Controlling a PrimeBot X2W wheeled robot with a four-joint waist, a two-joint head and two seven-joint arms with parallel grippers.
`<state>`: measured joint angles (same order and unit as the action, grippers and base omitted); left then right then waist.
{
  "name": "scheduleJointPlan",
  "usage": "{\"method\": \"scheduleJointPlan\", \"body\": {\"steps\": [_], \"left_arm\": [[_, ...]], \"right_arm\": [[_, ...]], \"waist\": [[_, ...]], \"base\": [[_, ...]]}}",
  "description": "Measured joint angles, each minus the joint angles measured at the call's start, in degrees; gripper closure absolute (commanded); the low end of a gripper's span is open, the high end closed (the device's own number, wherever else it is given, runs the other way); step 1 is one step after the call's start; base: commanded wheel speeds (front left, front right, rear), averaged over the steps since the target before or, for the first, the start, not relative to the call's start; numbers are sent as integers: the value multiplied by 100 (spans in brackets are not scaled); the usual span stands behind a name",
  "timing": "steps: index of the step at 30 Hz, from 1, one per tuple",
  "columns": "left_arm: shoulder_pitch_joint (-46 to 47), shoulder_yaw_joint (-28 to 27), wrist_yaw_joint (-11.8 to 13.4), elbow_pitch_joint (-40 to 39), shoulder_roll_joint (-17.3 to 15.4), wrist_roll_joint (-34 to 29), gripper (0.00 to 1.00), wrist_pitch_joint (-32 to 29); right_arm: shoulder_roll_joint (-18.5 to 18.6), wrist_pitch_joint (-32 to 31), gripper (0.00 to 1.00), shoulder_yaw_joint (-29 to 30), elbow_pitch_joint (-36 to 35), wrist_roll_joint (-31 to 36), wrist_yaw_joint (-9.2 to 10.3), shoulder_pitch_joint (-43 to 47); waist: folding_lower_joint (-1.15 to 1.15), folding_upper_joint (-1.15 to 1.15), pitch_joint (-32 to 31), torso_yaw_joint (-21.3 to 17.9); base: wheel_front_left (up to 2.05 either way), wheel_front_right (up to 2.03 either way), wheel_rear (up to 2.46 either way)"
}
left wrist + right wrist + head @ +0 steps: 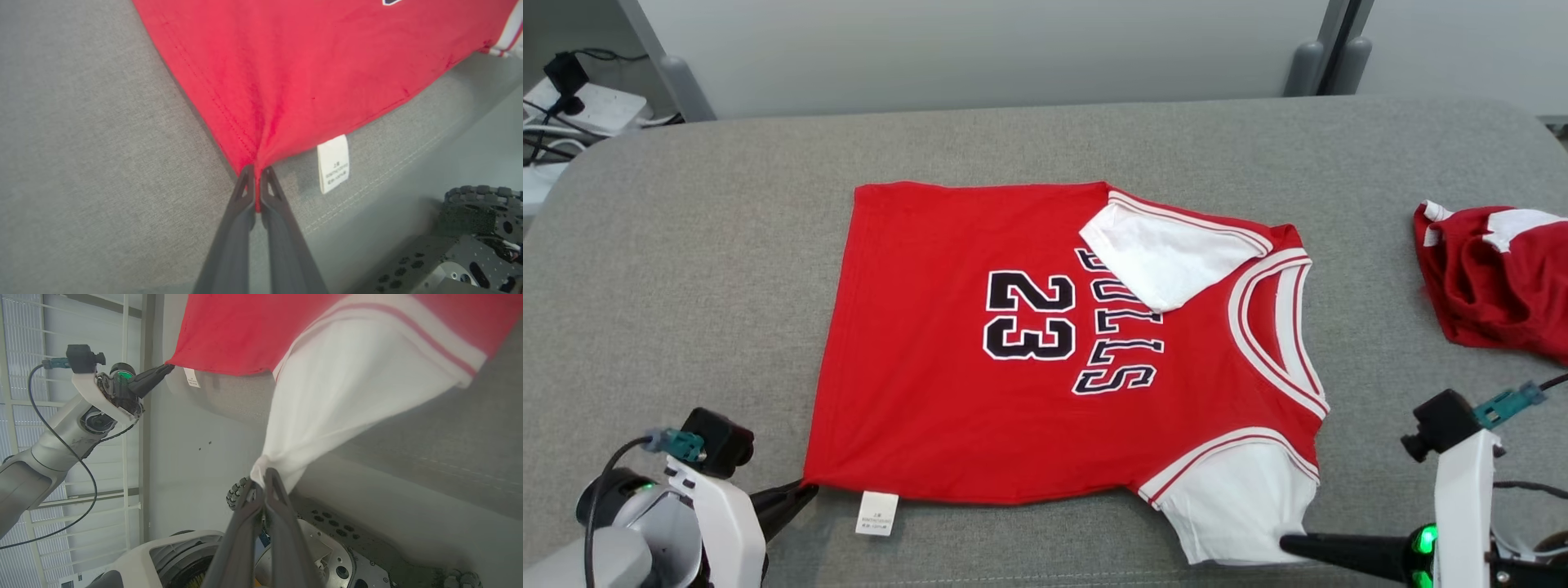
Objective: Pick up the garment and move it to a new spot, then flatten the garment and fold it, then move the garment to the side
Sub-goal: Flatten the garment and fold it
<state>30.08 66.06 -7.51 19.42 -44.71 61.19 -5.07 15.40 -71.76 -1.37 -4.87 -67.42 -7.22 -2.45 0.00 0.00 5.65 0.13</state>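
The garment (1029,343) is a red jersey with white sleeves and the number 23, lying spread on the grey table (686,269), its neck to the right. The far white sleeve (1164,257) is folded over the chest. My left gripper (805,490) is shut on the jersey's near left hem corner; in the left wrist view its fingertips (256,173) pinch red cloth (286,73). My right gripper (1286,543) is shut on the near white sleeve (1241,498); the right wrist view shows it (265,475) pinching the sleeve's edge (347,396), pulled past the table's front edge.
A second red and white garment (1490,278) lies bunched at the table's right edge. A white care label (878,513) sticks out of the jersey's near hem. Cables and a white box (572,106) sit beyond the table's far left. The robot's base (470,245) lies below the front edge.
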Motion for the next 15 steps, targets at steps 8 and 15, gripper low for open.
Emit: {"method": "scheduleJointPlan", "body": {"steps": [8,15], "left_arm": [[1471,-7,0,-850,-43,444,100,-1391],[5126,-1311,48,263,470,-1450,100,973]], "right_arm": [[-459,177,100,756,385,579,0,-1808],[-1087,3481,100,1915,2057,2555,3,-6679]], "waist": [[0,0,761,48],[0,0,1858,24]], "base": [[0,0,0],[0,0,0]]}}
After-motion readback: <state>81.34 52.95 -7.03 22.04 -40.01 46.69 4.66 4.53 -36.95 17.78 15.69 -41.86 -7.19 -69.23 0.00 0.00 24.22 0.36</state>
